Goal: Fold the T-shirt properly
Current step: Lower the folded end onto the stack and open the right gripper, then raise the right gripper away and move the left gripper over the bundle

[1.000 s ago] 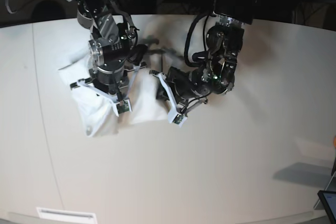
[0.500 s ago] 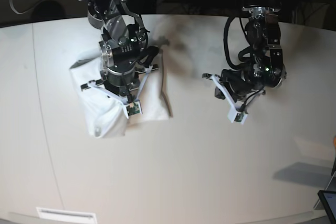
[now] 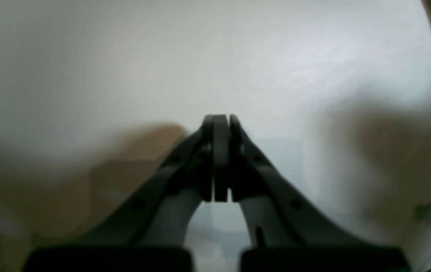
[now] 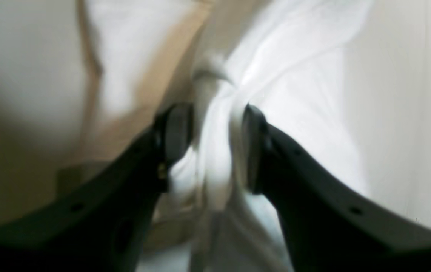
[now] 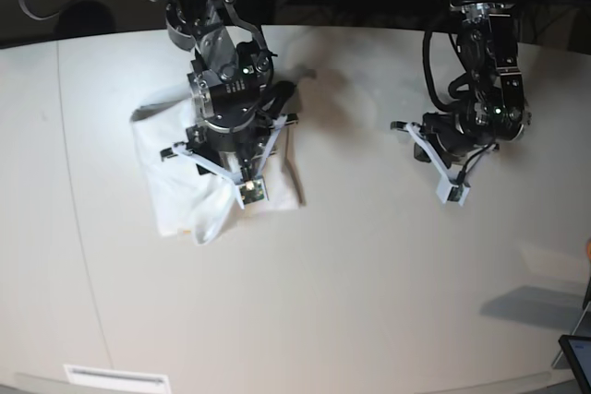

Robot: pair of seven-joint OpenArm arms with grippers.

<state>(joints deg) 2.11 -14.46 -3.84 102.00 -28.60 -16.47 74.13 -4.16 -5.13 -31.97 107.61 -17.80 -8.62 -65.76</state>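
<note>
Pale table [image 5: 369, 292], right claw [image 4: 211, 151] pinching T-shirt [image 4: 294, 94]

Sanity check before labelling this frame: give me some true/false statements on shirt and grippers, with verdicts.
1. The right gripper has a bunch of the shirt between its fingers. True.
2. The left gripper is open. False: its fingers are pressed together, with nothing between them.
3. The left gripper is over the shirt. False: in the base view it sits apart from the shirt, over bare table.
4. The shirt lies in a folded heap under the right arm, plain white side showing. True.
5. The shirt is spread out flat with both sleeves out. False: it is bunched and folded over.
</note>
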